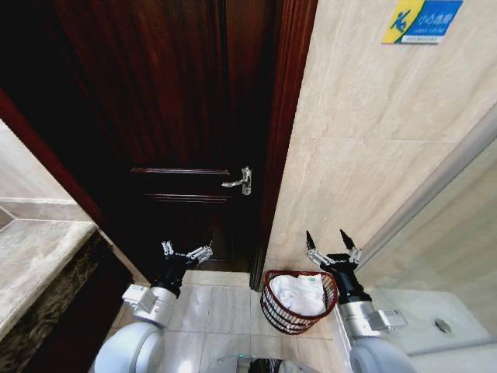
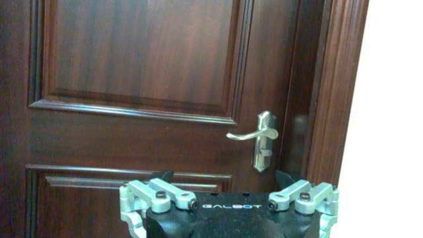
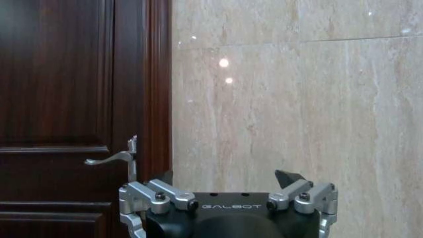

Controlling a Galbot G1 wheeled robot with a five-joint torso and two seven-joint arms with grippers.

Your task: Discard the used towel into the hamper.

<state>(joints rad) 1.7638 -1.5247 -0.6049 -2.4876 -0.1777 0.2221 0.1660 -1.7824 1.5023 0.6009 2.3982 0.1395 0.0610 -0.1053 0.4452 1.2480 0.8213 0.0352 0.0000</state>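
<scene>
"GALBOT" was printed in pale letters across the black body of each gripper, readable in both wrist views. High on the beige tiled wall [image 1: 365,155] hung a blue and yellow sign [image 1: 422,20] with a blue figure on it; its small lettering was too fine to read.

The hamper [image 1: 299,301] stood on the light floor tiles [image 1: 225,307], close against the foot of the wall and just beside the dark wooden door frame [image 1: 283,140]. A white towel [image 1: 299,291] lay bunched inside it, below the rim. The door [image 1: 171,116] was closed, its silver lever handle [image 1: 239,182] pointing away from the frame. A marble counter [image 1: 35,264] ran along the robot's left, leaving a strip of bare floor between it and the hamper.

The right gripper [image 1: 332,242] hung just above the far right rim of the hamper, fingers spread wide and pointing at the wall, nothing between them. The left gripper [image 1: 187,250] was low in front of the door, well apart from the hamper, its fingers likewise spread and empty, touching nothing.
</scene>
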